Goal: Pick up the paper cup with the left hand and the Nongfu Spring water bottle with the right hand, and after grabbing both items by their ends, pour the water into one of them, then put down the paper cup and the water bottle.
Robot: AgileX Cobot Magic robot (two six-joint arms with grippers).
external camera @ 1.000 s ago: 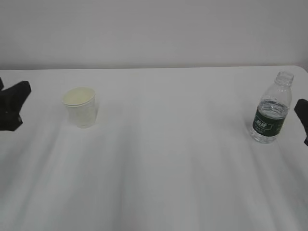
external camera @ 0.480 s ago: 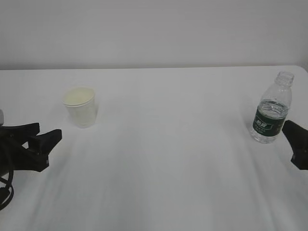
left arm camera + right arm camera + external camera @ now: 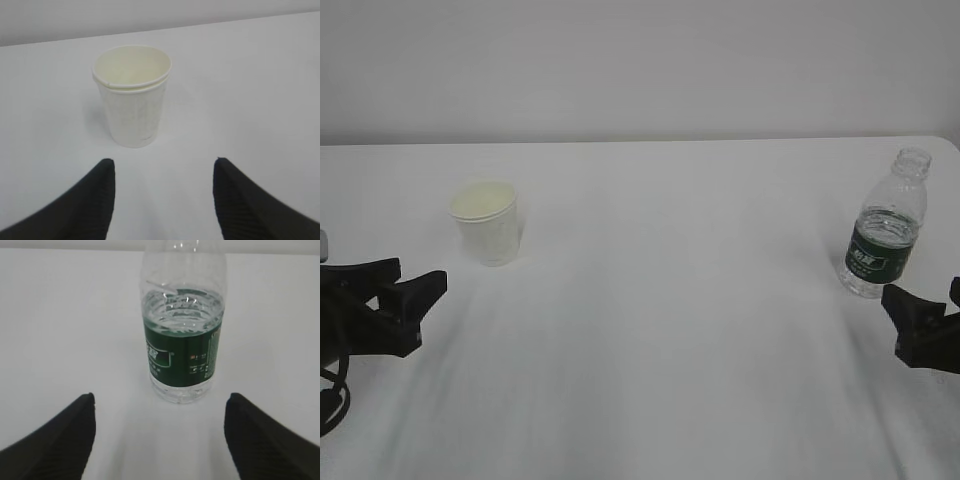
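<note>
While both grippers sit short of their targets with nothing held, I see most of the risk in the two closes ahead. My left hand [image 3: 405, 300] hangs low over the white surface [image 3: 670, 330], near its left edge in the exterior view, fingers [image 3: 95, 200] spread apart and empty; in the left wrist view the paper cup [image 3: 132, 95] stands upright ahead of the fingers and left of centre between them, clearly apart from both. It looks like two nested cups, one rim riding just above the other, so a squeeze near the top could crush the thin wall or lift only the inner cup. It is also light and empty as far as I can tell, so a finger that arrives off-centre would likely push it over. My right hand [image 3: 920, 330] is likewise spread wide and empty, with the Nongfu Spring water bottle [image 3: 184, 335] upright just ahead, between the fingers in the right wrist view. I see no cap, and the water [image 3: 182, 310] sits at the label's top edge, so a bump or a hard pinch on the ribbed body could slop it out. The bottle stands near the surface's right edge, leaving little room for a nudge.
</note>
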